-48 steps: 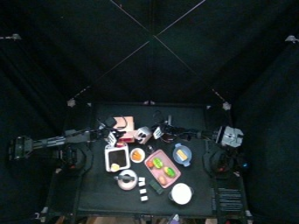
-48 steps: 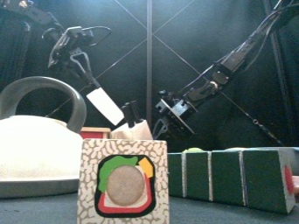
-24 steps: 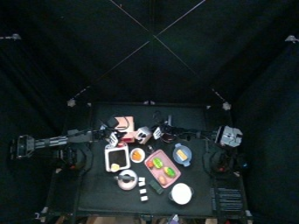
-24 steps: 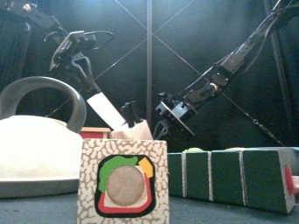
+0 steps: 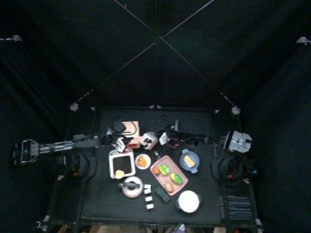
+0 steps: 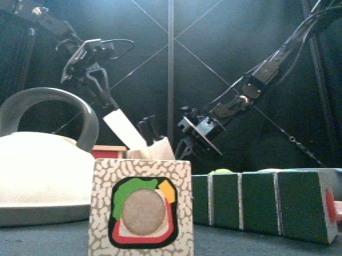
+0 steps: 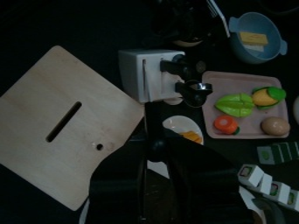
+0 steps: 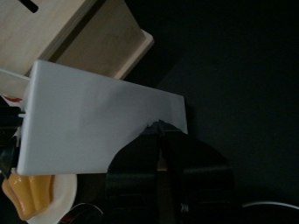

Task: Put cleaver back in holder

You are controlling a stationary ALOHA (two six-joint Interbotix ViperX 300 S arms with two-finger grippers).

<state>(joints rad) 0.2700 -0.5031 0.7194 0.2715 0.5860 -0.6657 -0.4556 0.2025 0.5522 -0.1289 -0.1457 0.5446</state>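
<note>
Cleaver: the white-bladed, dark-handled cleaver hangs in the air over the back-left part of the bench, not in the holder. Its blade is tilted, with the handle uppermost and the lower corner just above the holder's top.
Left claw: the left claw reaches down from above and pinches the cleaver's handle. The jaws stand fairly wide around it.
Holder: the pale, box-shaped knife holder stands upright just beside the light wooden box with a slotted top, which stands towards the bench's back-left corner.
Right claw: the right claw hangs just right of the holder. Its jaws are drawn close together with only a slim slit between them. In the right wrist view the tips meet the edge of a flat white surface. I cannot tell whether they pinch it.
Front edge: a white kettle with a dark arched handle sits at the front-left, a speckled box with a sandwich picture at the front middle, and a row of green blocks to its right.
</note>
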